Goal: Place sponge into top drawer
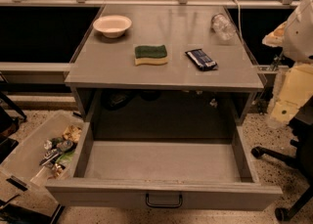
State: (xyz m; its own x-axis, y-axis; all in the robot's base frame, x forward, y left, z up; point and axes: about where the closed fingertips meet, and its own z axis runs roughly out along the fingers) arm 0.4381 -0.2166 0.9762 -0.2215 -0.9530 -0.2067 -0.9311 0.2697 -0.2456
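A: Where is the worktop (161,27)?
B: Left of the gripper (291,93), which hangs off its right side. The gripper is open.
A: The top drawer (161,162)?
B: Pulled out, lower left of the gripper.
A: The sponge (151,54)?
B: On the worktop, well left of the gripper.

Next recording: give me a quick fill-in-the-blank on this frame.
The sponge lies on the cabinet top, green side ____.
The top drawer is pulled ____, with a few things at its shadowed back.
The clear plastic bin of clutter stands on the ____.
The gripper is ____ view, far right.
Missing: up; open; floor; in.
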